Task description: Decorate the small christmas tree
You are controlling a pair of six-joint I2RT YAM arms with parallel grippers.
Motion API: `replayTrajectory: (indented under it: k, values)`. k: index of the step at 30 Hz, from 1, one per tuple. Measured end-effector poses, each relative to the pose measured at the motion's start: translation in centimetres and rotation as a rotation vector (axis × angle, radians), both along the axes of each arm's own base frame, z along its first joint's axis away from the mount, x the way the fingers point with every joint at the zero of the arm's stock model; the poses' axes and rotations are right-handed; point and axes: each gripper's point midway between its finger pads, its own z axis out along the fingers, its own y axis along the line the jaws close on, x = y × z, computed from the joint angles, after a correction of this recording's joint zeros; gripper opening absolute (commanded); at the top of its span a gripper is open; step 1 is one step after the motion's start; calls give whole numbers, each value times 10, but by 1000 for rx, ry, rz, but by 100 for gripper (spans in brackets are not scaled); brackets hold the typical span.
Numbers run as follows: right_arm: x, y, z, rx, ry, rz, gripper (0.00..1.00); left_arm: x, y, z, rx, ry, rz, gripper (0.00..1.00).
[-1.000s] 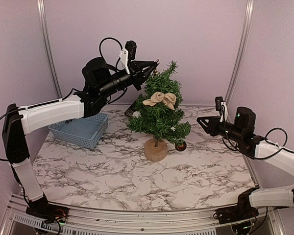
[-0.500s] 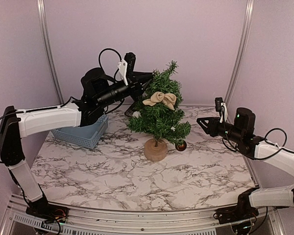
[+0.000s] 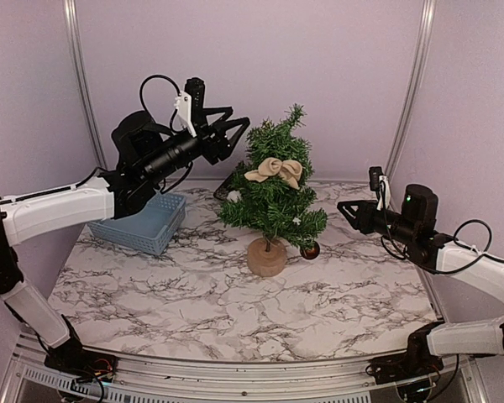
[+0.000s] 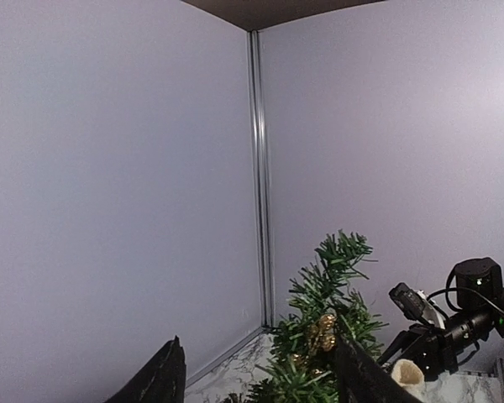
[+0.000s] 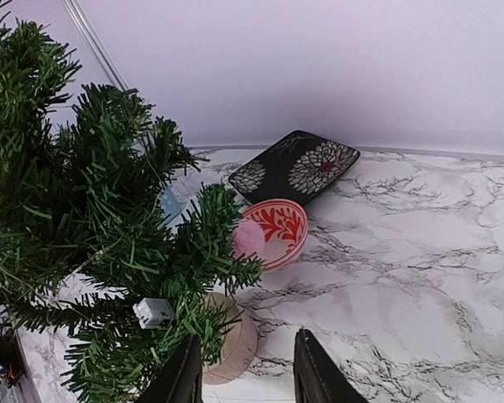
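The left arm stretches up and rightwards, its black two-finger left tool (image 3: 238,138) raised beside the crown of the small dark green christmas tree (image 3: 273,197), fingers spread wide, holding nothing; a second ago it was in among the top branches, and it has since drawn back leftwards, clear of them. The tree stands upright on its tan stump mid-way across the white marbled worktop (image 3: 235,311); the right arm has kept its place, the right tool (image 3: 344,208) pointing at the tree from well apart, fingers parted and empty.

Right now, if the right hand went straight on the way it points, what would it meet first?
Probably the small christmas tree: the right hand points at its lower branches, with nothing between. Depth is uncertain.
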Motion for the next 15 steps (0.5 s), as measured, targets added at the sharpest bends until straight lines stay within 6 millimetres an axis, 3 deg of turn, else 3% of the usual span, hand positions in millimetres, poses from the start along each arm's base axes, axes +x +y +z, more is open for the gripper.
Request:
replayTrajectory:
  k: [4, 8, 11, 15]
  values:
    - [0, 0, 0, 0, 0, 0, 38, 20, 43, 4, -14, 73, 96, 66]
    - [0, 0, 0, -2, -1, 1, 38, 63, 125, -7, -14, 205, 305, 66]
    - [0, 0, -1, -4, 0, 1, 38, 94, 184, -31, 3, 323, 479, 66]
    - [2, 1, -5, -10, 10, 2, 38, 127, 257, -89, 55, 525, 691, 66]
